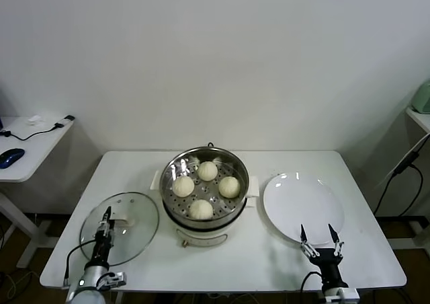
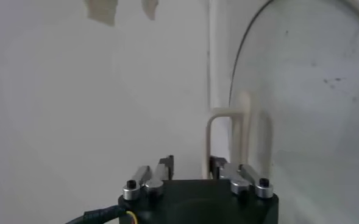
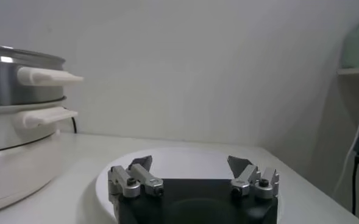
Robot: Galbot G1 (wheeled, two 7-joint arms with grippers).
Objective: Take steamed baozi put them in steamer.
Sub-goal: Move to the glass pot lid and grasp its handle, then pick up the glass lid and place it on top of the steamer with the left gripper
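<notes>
All four steamed baozi (image 1: pixel 207 171) are sitting on the perforated tray inside the steamer (image 1: pixel 205 220), spaced apart in a ring so that none is touching another, which suggests the loading part of the task is already done. The steamer is standing mid-tabletop (image 1: pixel 282 263), with the glass lid (image 1: pixel 138 213) lying flat to its left and a bare white plate (image 1: pixel 302 203) to its right, the plate probably being where the buns came from. The left end effector (image 1: pixel 105 224) is hanging over the lid, and the left wrist view is showing its fingers (image 2: pixel 166 164) narrowed around the upright white lid handle (image 2: pixel 225 131); whether they are actually pinching it or are just beside it is not clear. That position makes sense if covering the pot is the next step, since the handle is the only easy thing to grip on a flat lid. The right end effector (image 1: pixel 319 240) is idling at the near edge of the plate with its fingers spread wide and holding nothing, well apart from the steamer.
</notes>
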